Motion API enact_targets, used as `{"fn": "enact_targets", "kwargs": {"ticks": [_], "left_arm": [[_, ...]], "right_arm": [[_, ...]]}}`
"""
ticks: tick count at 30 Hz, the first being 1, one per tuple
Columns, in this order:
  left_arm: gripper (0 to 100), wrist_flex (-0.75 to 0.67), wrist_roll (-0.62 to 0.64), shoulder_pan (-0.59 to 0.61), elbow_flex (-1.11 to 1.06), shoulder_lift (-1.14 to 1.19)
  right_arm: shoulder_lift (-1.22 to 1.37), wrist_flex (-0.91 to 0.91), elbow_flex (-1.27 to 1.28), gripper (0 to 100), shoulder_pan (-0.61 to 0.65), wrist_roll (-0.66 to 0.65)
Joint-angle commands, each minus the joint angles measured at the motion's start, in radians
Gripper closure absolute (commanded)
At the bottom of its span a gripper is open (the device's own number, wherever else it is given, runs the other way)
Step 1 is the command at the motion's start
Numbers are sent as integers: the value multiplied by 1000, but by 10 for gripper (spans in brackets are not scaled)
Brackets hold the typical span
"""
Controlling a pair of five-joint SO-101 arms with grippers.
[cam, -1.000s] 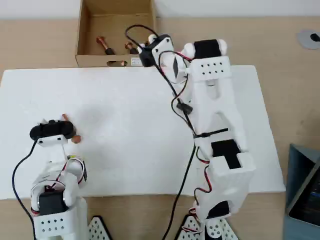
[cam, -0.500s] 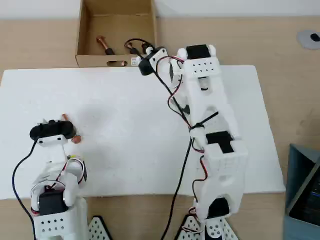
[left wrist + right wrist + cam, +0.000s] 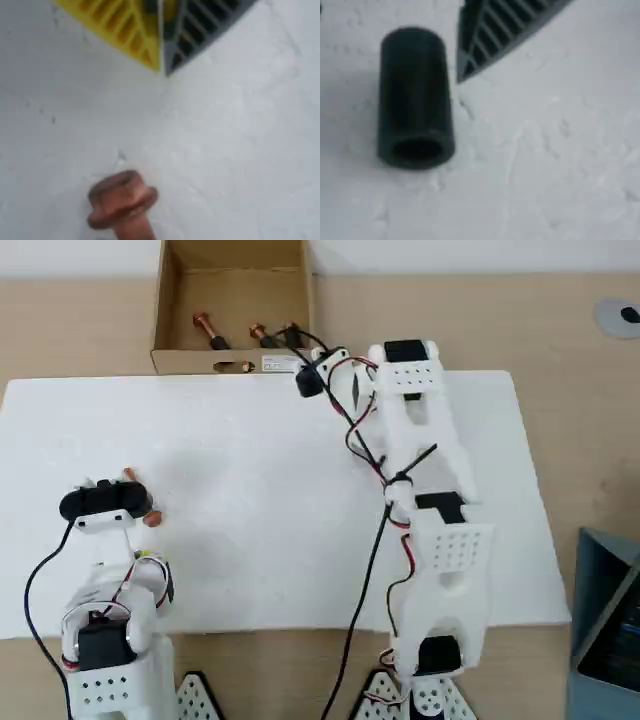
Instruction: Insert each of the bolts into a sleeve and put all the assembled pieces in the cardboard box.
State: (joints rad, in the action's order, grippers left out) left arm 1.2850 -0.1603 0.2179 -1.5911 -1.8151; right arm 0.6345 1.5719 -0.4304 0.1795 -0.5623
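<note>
Though right end effector [image 3: 318, 370] state unreadable, left end effector [image 3: 162, 62] pressed together near coppery flanged bolt [image 3: 122, 205].

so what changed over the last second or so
The right end effector drew back from over the front corner of the brown cardboard box onto the white mat just before it, as its arm folded toward its base. A third copper bolt now shows in the box. The left end effector and the loose copper bolt by it stayed put.
</note>
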Motion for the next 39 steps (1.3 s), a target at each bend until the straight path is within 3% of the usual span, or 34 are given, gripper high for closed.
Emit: {"fn": "enact_targets", "kwargs": {"ticks": [1, 8, 17, 26, 31, 34, 39], "left_arm": [[998, 2, -2, 9, 6, -8], [998, 2, -2, 8, 6, -8], [998, 2, -2, 8, 6, -8], [998, 2, -3, 8, 6, -8], [998, 0, -2, 8, 6, -8], [998, -2, -2, 8, 6, -8], [998, -3, -2, 8, 6, -8]], "right_arm": [[1, -12, -1, 781, -12, -21], [45, -32, -5, 786, -7, -41], [74, -51, -4, 988, 39, -44], [71, 21, -101, 986, 41, -31], [71, 199, -364, 987, 36, 31], [61, 216, -501, 987, 33, 61], [-134, 216, -458, 987, 45, 68]]}}
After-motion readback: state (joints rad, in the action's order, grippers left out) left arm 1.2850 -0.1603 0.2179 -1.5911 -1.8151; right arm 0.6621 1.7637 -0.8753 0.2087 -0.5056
